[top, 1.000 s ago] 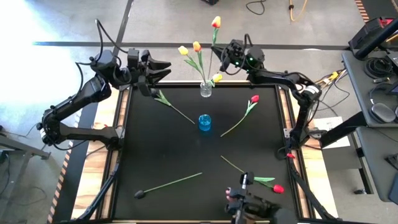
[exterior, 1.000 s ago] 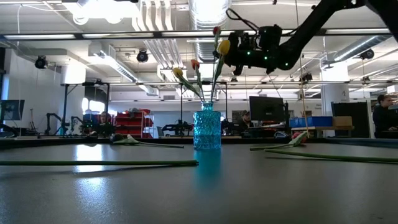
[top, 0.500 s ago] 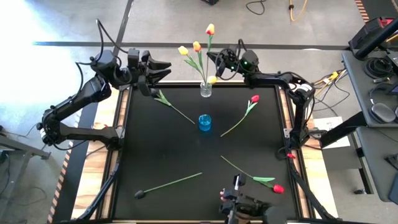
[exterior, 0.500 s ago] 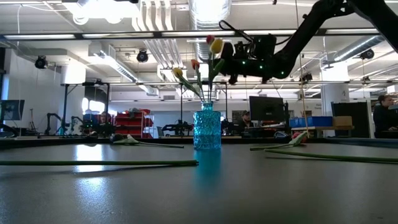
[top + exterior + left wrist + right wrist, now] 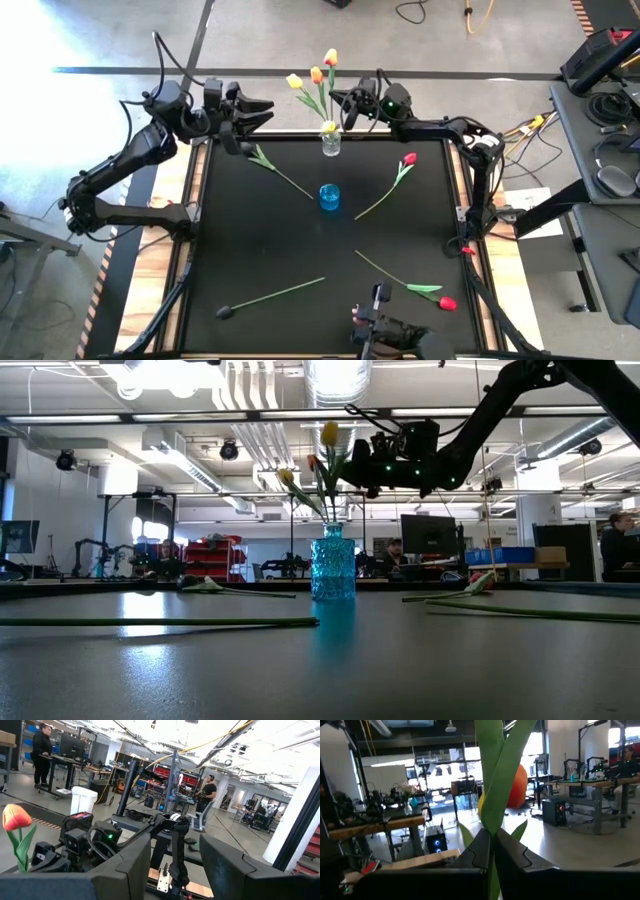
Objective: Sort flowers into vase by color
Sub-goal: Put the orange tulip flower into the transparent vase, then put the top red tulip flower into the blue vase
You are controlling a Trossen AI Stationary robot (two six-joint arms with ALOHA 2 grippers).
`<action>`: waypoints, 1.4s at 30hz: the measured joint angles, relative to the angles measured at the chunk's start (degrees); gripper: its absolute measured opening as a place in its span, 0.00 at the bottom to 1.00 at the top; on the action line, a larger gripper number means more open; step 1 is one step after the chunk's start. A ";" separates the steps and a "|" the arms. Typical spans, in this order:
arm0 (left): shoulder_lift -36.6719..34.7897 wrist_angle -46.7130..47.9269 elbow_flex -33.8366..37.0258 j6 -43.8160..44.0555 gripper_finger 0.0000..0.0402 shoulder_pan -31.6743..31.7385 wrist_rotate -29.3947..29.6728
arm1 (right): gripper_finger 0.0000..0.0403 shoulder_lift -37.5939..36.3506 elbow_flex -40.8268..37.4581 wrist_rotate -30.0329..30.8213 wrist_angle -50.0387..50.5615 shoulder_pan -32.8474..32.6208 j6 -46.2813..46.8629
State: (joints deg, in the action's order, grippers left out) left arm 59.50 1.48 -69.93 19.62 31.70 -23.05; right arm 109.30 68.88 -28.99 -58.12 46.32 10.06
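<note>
A clear vase (image 5: 330, 145) stands at the table's far edge and holds a yellow tulip (image 5: 294, 81) and an orange tulip (image 5: 316, 74). A further yellow head (image 5: 328, 127) shows just over its mouth. My right gripper (image 5: 352, 100) hovers beside the vase's right and is shut on another tulip, whose yellow-and-red head (image 5: 330, 57) stands above it; the low view shows this gripper (image 5: 372, 460) too. A blue vase (image 5: 329, 196) stands mid-table, without flowers. My left gripper (image 5: 255, 110) waits open over the far-left corner. Several more tulips lie flat on the table. My right gripper pinches the tulip's green stem (image 5: 492, 837) among its leaves, between the two fingers. The fingers come level from the table's right and lie across the stem. The tulip stands about upright, lifted, head above the fingers and lower end down at the clear vase's mouth.
On the black table top lie a red tulip (image 5: 408, 158) right of the blue vase, a green-leaved stem (image 5: 275, 170) at far left, a dark-headed stem (image 5: 270, 296) near left and a red tulip (image 5: 446, 302) near right. People stand in the room beyond.
My right gripper has moved down a little beside the clear vase, staying shut. The held tulip has travelled with it, and its head now stands over the vase beside the orange tulip. The yellow head near the vase's mouth has shifted left.
</note>
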 joint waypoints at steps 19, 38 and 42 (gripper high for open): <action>-0.44 0.04 -0.04 0.00 0.39 0.00 -0.02 | 0.14 -0.85 -0.04 -3.06 3.01 -2.60 -2.13; -0.57 0.11 -0.07 0.00 0.39 0.00 -0.48 | 0.37 -9.61 -0.04 -2.46 22.54 -2.45 -5.90; -0.55 0.50 -0.07 -0.04 0.38 0.01 -0.50 | 0.33 -14.38 0.02 -1.95 29.63 -2.45 -8.58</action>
State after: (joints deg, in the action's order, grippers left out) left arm 58.96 1.98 -70.00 19.57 31.71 -23.55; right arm 94.91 68.90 -30.94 -28.49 43.88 1.48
